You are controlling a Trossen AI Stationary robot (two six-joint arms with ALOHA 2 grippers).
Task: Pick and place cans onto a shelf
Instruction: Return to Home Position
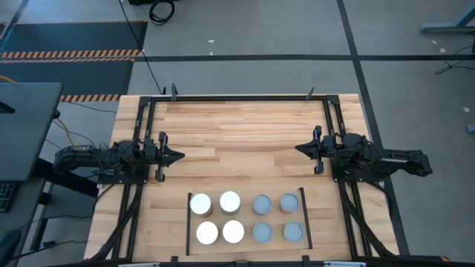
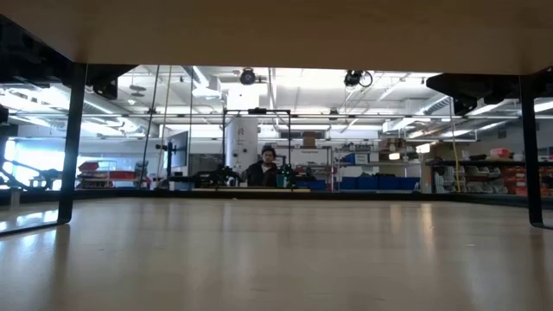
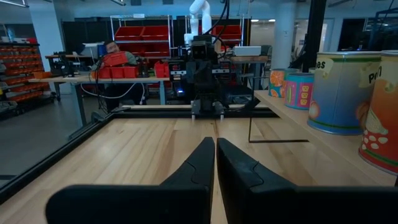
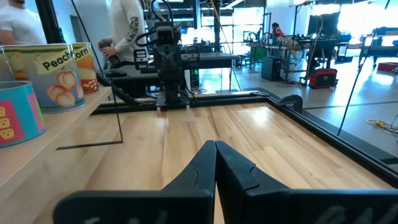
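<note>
**Eight cans on the shelf, both claws closed**

Seen from above, the shelf (image 1: 246, 219) lies at the 6 o'clock edge of the table (image 1: 245, 126). Its two black rails (image 1: 188, 222) run along its 9 o'clock and 3 o'clock sides. All eight cans (image 1: 234, 232) stand upright on it in two rows of four. The four white-topped cans (image 1: 200, 203) fill the 9 o'clock half, and the four grey-topped cans (image 1: 289, 202) fill the 3 o'clock half.

The left gripper (image 1: 180, 156) hovers at 9 o'clock above the table, pointing toward the centre, well apart from the shelf. Its wrist view shows its two fingers (image 3: 199, 165) pressed together with nothing between them. The right gripper (image 1: 297, 149) sits opposite at 3 o'clock, facing the left one. Its fingers (image 4: 233, 168) are likewise closed on nothing.

The left wrist view shows a can with a peach label (image 3: 341, 90) on the shelf, with a pink-and-teal can (image 3: 300, 89) just beside it. In the low view a person (image 2: 269, 164) sits far behind the table, out in the room.
</note>
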